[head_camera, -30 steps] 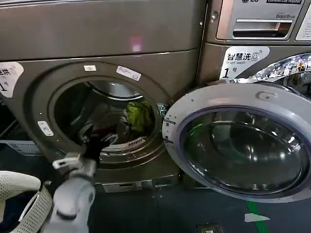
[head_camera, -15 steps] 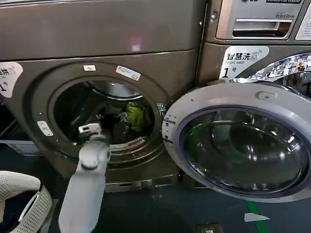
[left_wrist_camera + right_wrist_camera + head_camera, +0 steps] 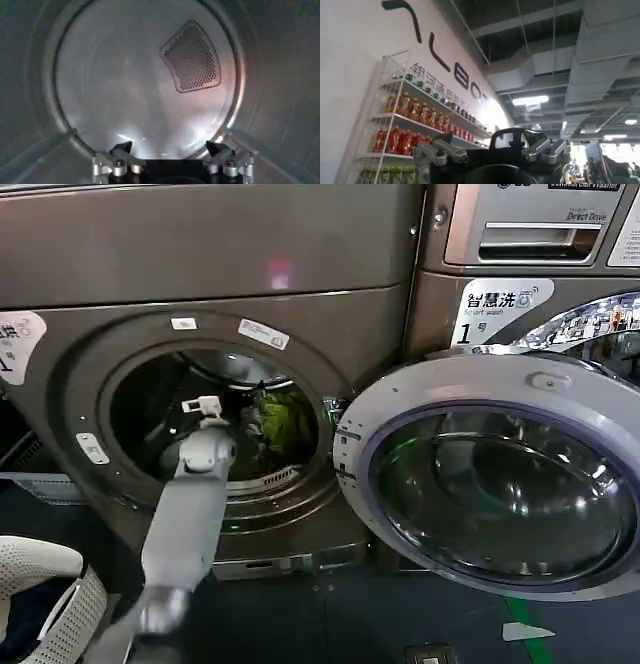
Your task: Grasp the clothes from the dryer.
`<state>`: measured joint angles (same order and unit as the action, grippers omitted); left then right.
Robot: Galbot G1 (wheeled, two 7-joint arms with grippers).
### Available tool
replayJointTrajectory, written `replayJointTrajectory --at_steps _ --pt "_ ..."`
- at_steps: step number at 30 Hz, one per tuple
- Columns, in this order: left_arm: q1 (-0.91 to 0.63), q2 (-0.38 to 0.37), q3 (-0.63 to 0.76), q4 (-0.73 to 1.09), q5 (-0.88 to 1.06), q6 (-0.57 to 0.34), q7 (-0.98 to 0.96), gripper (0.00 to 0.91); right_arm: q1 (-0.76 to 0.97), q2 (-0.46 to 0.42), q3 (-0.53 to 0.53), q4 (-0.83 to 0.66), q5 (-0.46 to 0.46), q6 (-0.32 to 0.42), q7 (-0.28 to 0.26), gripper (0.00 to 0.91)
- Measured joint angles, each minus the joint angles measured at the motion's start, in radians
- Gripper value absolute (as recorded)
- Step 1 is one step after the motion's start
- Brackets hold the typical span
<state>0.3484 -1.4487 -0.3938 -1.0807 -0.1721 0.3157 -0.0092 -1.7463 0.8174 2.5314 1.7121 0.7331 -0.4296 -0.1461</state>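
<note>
Left gripper was inside the dryer drum, fingers spread wide, holding nothing. Lime-green garment lay just beside it.

Right gripper pointed ceilingward, fingers apart, empty.

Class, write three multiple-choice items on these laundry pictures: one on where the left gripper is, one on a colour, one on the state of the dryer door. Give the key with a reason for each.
1. Where is the left gripper?
A. inside the dryer drum
B. over the white basket
C. on the open door

2. What colour is the brightest piece among the clothes?
A. blue
B. lime green
C. orange

3. How does the dryer door stand?
A. shut
B. removed
C. swung open to the right

Key: 1 A, the left wrist view looks at the drum's rear wall past open fingers. 2 B, a lime-green piece lies in the porthole. 3 C, the round door hangs open beside the porthole.
</note>
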Motion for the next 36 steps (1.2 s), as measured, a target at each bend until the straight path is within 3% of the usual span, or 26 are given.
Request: replayJointTrajectory --at_steps 17,36 --pt "-0.279 0.026 0.118 0.433 0.231 0.024 0.329 0.907 0.01 0.002 -0.015 -0.005 0.003 0.0 -0.003 0.907" --pt "-0.466 0.069 0.436 0.778 0.622 -0.252 0.716 0.907 0.02 0.004 -0.021 -0.01 0.003 0.002 -0.006 0.907"
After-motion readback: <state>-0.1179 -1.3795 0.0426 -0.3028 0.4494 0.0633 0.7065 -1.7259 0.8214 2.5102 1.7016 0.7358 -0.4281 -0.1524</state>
